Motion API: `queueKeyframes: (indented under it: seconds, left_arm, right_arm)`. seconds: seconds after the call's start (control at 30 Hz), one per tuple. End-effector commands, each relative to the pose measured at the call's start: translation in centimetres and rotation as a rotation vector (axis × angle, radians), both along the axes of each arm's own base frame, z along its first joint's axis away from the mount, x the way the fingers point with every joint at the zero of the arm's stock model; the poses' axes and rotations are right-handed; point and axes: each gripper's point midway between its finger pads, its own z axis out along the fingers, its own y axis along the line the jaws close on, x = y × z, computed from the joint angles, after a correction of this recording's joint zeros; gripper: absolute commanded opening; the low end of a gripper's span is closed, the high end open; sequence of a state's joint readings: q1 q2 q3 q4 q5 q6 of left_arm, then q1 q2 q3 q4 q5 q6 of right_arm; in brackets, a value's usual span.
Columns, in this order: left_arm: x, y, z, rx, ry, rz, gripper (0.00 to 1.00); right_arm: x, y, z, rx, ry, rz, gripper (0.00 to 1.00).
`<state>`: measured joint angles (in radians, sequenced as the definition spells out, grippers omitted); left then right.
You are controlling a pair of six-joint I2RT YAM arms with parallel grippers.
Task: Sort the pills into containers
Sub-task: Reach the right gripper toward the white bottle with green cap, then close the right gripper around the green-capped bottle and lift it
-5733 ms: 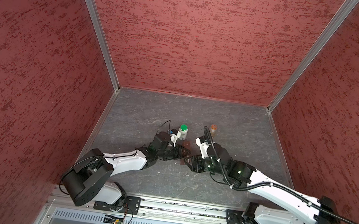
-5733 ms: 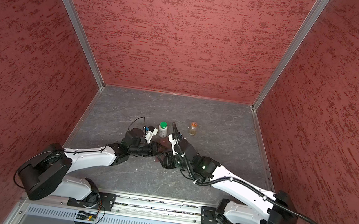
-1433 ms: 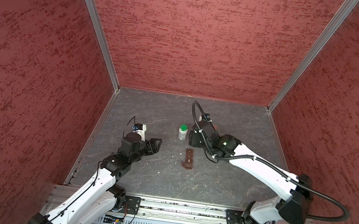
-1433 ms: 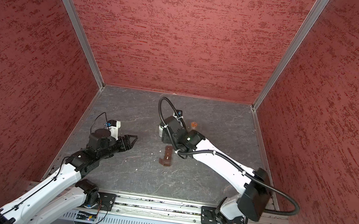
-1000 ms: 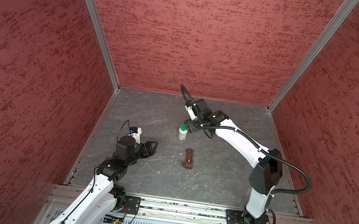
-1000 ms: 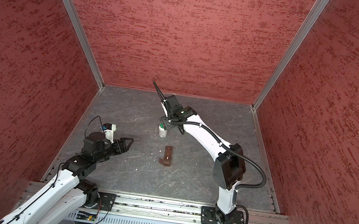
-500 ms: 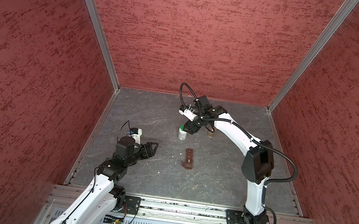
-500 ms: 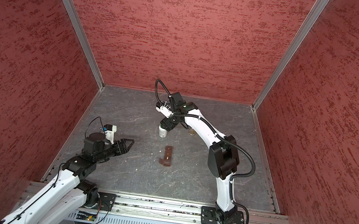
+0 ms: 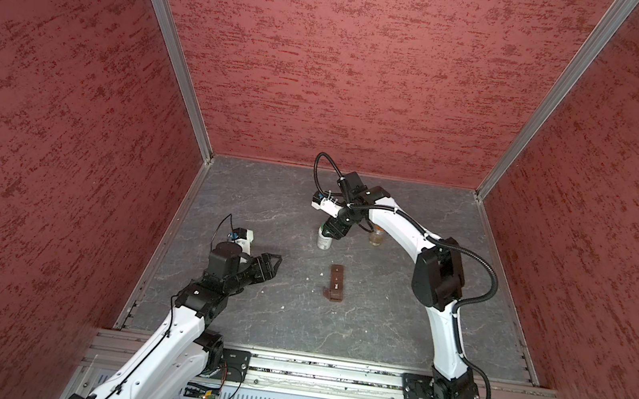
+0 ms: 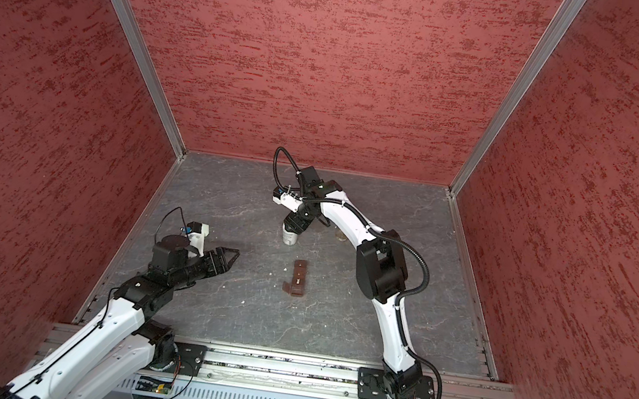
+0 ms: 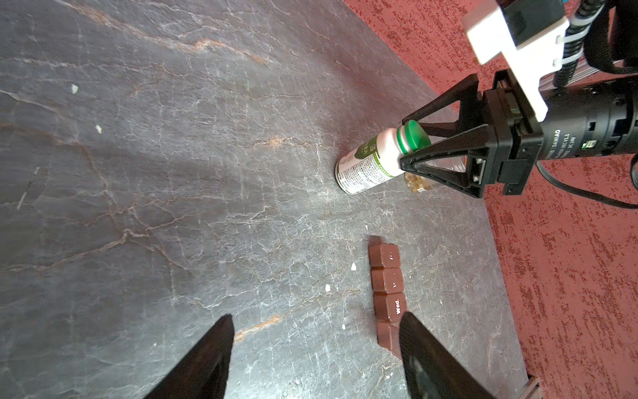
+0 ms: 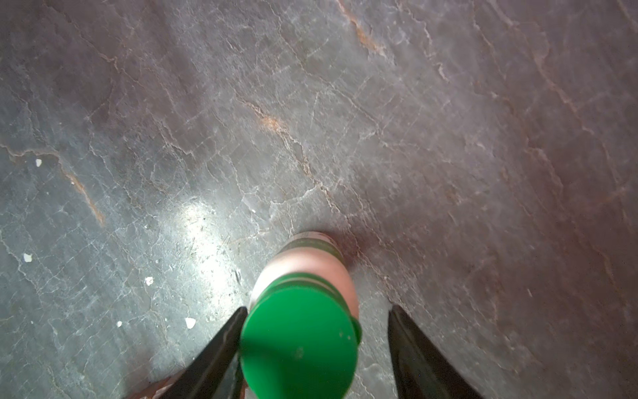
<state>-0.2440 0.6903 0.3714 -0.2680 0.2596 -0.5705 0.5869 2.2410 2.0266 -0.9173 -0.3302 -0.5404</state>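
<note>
A white pill bottle with a green cap stands upright on the grey floor. My right gripper points down over it, open, its jaws astride the cap. One finger touches the cap's side and the other stands off by a gap. A brown pill organizer lies in front of the bottle. My left gripper hovers open and empty, left of the organizer. Small white bits lie beside the organizer.
A small clear jar with amber contents stands just right of the bottle, partly behind the right arm. Red textured walls enclose the floor on three sides. A metal rail runs along the front.
The right gripper has come down over the green cap and its jaws have widened. The left arm has moved back to the left, away from the organizer.
</note>
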Motion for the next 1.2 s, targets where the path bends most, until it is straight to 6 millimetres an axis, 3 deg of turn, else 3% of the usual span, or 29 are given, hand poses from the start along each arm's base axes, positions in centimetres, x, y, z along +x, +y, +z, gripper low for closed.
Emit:
queueKeyframes:
  seconds: [0.0, 0.2, 0.37, 0.6, 0.93, 1.03, 1.17]
  left_arm:
    - [0.7, -0.1, 1.1, -0.009, -0.037, -0.005, 0.76]
    - [0.8, -0.1, 0.9, -0.013, -0.028, -0.006, 0.76]
    - [0.8, -0.2, 0.9, -0.014, -0.028, -0.008, 0.76]
    - [0.8, -0.2, 0.9, -0.018, -0.029, -0.010, 0.76]
    - [0.8, -0.3, 1.1, -0.023, -0.029, -0.015, 0.76]
    - [0.8, -0.4, 1.2, -0.028, -0.031, -0.015, 0.76]
    - [0.7, -0.5, 1.4, -0.037, -0.033, -0.018, 0.76]
  right_arm:
    - [-0.2, 1.0, 0.5, 0.041, 0.012, 0.057, 0.58]
    - [-0.6, 0.9, -0.8, 0.010, 0.043, 0.038, 0.51]
    - [-0.5, 0.6, -1.4, -0.012, 0.036, 0.026, 0.55]
    - [-0.6, 0.5, -1.4, -0.015, 0.047, 0.011, 0.44]
    - [-1.0, 0.1, -2.0, -0.029, 0.085, -0.031, 0.37]
    - [-0.9, 0.0, -2.0, -0.032, 0.077, -0.040, 0.49]
    - [-1.0, 0.0, -1.9, -0.026, 0.075, -0.039, 0.54]
